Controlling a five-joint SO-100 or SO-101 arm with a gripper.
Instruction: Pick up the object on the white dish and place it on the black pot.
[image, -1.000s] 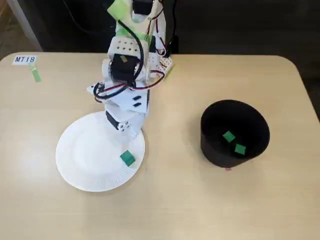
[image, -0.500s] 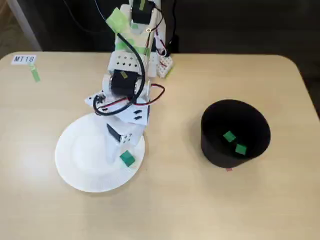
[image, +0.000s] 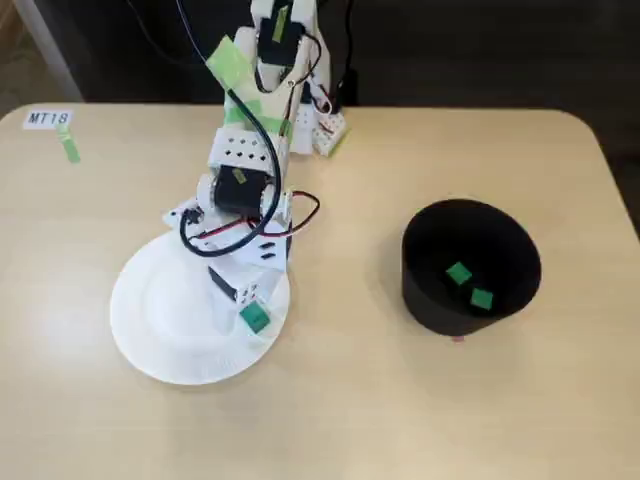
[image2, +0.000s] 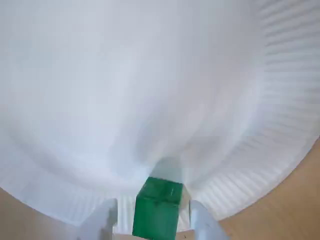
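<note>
Gripper (image2: 150, 216) open, your two fingers (image2: 102, 220) straddling the green cube (image2: 157, 205) near the white dish's ribbed rim (image2: 280, 125); black pot (image: 470, 268) well apart rightward in the fixed view.

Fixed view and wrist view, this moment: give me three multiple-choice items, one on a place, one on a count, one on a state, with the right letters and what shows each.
1. Where does the green cube outside the black pot lie?
A. on the bare table
B. on the white plate, near its ribbed rim
C. on the paper label

2. How many green cubes lie inside the black pot?
A. none
B. two
C. four

3. How does the claw stand to the cube on the plate?
A. one finger on each side of it
B. far above the pot
C. folded back off the table

Answers: 1 B, the fixed view shows it on the plate's right edge. 2 B, two green squares show on the pot's floor. 3 A, the wrist view shows white fingers flanking the cube with slim gaps.
</note>
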